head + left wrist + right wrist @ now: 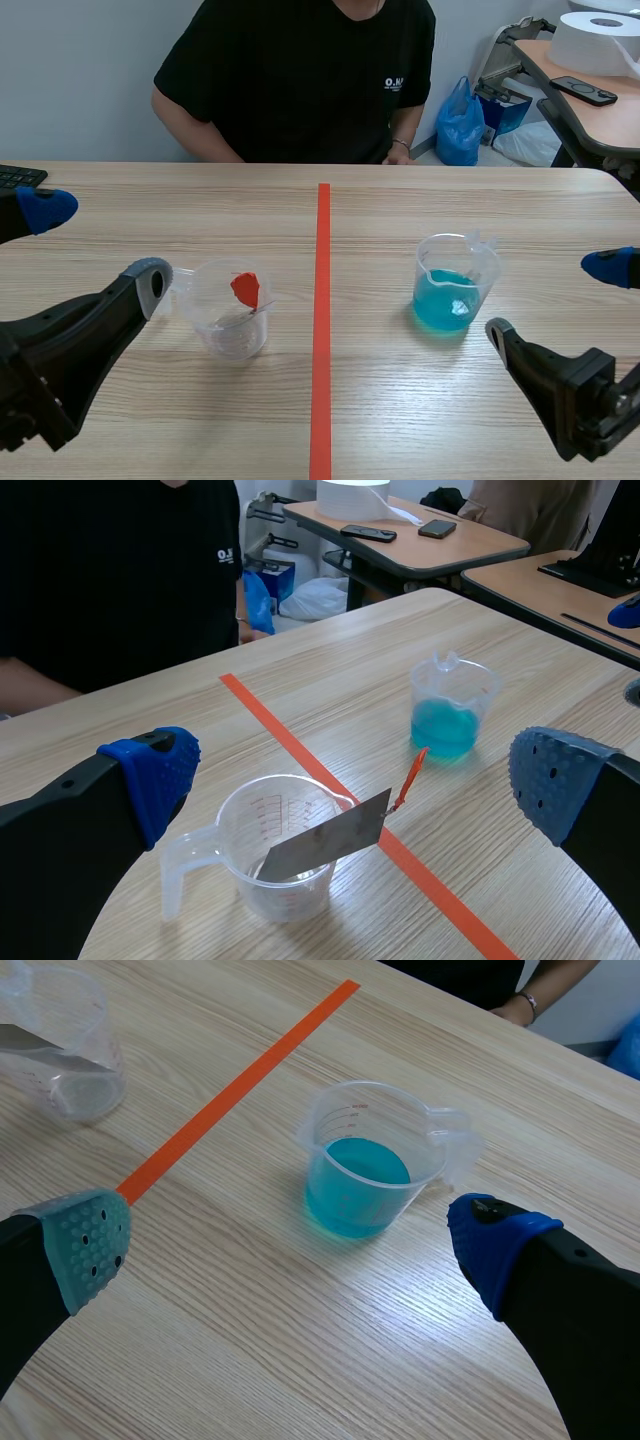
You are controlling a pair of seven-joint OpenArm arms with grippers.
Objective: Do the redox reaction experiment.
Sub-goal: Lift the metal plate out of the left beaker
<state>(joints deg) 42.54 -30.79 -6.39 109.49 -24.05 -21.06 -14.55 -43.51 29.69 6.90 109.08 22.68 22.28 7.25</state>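
Seen from between the arms, a clear beaker with a red tag at its rim stands on the desk left of the orange tape line. A beaker of blue liquid stands right of the line, and a person in a black shirt sits across. In the left wrist view, the left jaws are spread wide and hold nothing. The clear beaker sits just ahead, between them, with a metal strip leaning out over its rim and the red tag at the strip's upper end. In the right wrist view, the right jaws are also parted and empty, with the beaker of blue liquid ahead between them.
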